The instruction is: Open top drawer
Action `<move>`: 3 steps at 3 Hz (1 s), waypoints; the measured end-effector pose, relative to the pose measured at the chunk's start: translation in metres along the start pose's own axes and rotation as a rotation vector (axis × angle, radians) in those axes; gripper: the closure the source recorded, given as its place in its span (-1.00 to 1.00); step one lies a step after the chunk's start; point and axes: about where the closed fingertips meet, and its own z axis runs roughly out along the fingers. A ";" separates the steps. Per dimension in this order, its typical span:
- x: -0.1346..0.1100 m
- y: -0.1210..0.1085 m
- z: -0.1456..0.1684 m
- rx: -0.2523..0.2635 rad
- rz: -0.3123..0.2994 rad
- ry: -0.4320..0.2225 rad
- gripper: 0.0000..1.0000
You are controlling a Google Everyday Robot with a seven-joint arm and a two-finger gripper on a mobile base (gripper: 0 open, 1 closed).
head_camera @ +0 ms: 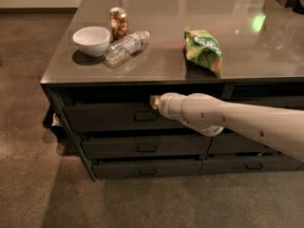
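We judge the wide dark grey-black top drawer (109, 118), just under the glossy grey tabletop (156, 68), a stiff, fairly heavy slider best pulled by its small rectangular centre handle (146, 116), just above which our pale gripper (154, 101) sits, shut.

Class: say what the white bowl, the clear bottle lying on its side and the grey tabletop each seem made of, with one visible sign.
White bowl: likely glazed ceramic, smooth opaque sheen. Clear bottle: thin plastic, see-through body. Grey tabletop: polished, perhaps metal or laminate; it mirrors lights. The gripper sits at the dark top drawer's upper edge.
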 end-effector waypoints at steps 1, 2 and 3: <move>-0.002 0.001 -0.001 0.000 0.000 0.000 1.00; 0.002 -0.001 -0.005 0.001 -0.009 0.020 1.00; 0.006 -0.004 -0.010 0.007 -0.026 0.040 1.00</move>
